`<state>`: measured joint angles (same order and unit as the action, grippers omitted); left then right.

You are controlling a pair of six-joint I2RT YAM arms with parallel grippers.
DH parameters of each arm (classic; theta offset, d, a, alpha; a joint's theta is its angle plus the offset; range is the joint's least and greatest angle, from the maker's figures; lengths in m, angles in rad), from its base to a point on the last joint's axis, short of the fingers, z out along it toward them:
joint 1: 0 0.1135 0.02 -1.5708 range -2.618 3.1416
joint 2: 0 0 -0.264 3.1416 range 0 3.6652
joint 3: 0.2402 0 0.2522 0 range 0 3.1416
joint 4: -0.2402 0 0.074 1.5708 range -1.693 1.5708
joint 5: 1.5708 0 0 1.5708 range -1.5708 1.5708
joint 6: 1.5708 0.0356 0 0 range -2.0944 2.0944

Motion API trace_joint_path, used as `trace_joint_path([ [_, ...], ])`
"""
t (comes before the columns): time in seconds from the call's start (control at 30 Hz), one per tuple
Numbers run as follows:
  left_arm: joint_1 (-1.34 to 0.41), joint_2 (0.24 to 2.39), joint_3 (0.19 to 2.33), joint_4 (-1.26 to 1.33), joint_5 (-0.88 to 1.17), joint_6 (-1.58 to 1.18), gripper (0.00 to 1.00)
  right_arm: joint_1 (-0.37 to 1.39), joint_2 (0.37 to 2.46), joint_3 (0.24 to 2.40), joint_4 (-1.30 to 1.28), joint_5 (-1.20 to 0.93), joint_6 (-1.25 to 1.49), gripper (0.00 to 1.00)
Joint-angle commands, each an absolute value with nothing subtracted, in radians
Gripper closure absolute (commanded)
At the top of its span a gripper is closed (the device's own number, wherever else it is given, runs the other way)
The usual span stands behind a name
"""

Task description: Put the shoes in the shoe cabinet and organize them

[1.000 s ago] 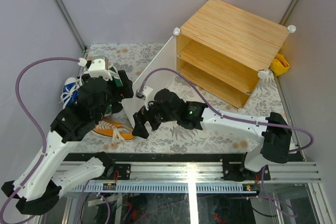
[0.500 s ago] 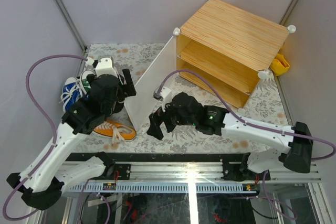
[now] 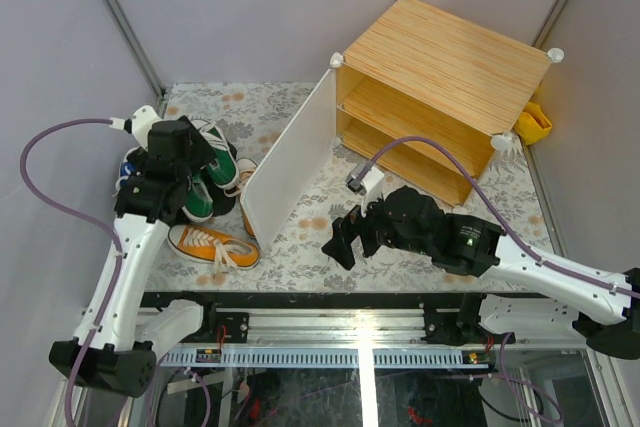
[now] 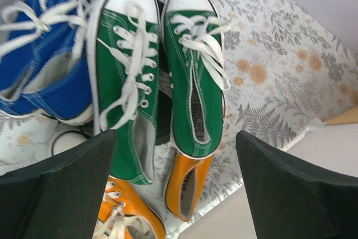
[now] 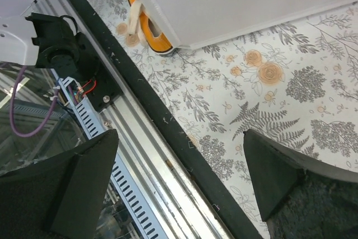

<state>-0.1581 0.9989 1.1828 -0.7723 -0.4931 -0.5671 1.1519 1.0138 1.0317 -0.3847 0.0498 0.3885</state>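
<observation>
The shoe cabinet [image 3: 440,97] stands at the back right with its white door [image 3: 290,162] swung open to the left; its two shelves look empty. Green sneakers [image 3: 210,182], a blue sneaker [image 3: 133,162] and an orange sneaker [image 3: 212,245] lie left of the door. My left gripper [image 3: 187,157] hovers open over them. The left wrist view shows the green pair [image 4: 193,71], blue sneakers [image 4: 45,54], orange sneakers [image 4: 190,186] and a black shoe [image 4: 162,116] under the green ones, with the left gripper [image 4: 176,188] empty. My right gripper [image 3: 340,242] is open and empty near the table's front edge.
An orange-yellow thing [image 3: 533,124] lies behind the cabinet's right corner. Grey walls close in left, back and right. In the right wrist view the door's lower edge [image 5: 251,4], an orange sneaker [image 5: 148,29] and the black front rail [image 5: 184,138] show.
My left arm has drawn back left from the door to above the shoes. My right arm has moved right along the front, away from the door, which now stands uncovered.
</observation>
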Motion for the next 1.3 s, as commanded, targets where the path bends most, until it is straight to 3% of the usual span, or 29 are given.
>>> trace_joint_path([
  [0.0,-0.140,1.050,1.131,-0.733,-0.415,-0.694,0.14,1.154,1.003,1.013,-0.398,0.107,0.373,0.00],
  [0.43,-0.110,1.115,1.036,-0.618,-0.462,-0.853,0.19,1.154,0.936,0.923,-0.390,0.145,0.358,0.01],
  [1.27,-0.020,1.244,0.921,-0.424,-0.362,-0.944,0.24,1.154,0.894,0.873,-0.424,0.177,0.390,0.01],
])
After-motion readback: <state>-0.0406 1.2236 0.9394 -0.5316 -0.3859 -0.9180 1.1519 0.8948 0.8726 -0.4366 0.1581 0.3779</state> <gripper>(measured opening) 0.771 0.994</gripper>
